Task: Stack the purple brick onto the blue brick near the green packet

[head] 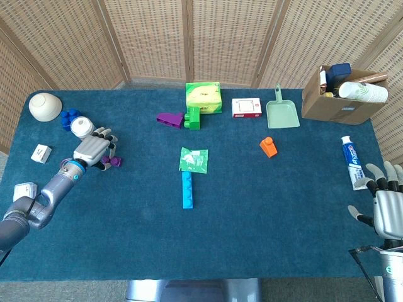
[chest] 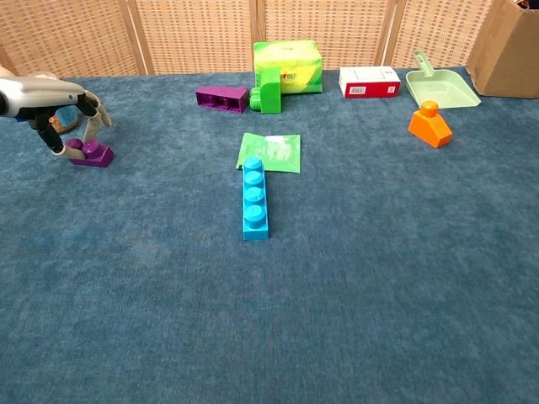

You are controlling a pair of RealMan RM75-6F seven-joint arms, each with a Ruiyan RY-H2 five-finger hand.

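The purple brick (chest: 91, 152) sits on the cloth at the far left, with the left hand (head: 92, 151) over it, fingers closed around its sides. The blue brick (chest: 253, 202) lies mid-table, touching the green packet (chest: 270, 151). The right hand (head: 386, 204) hovers open, near right.

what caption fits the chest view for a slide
Left hand closing around the small purple brick, blue brick waiting beside the green packet.
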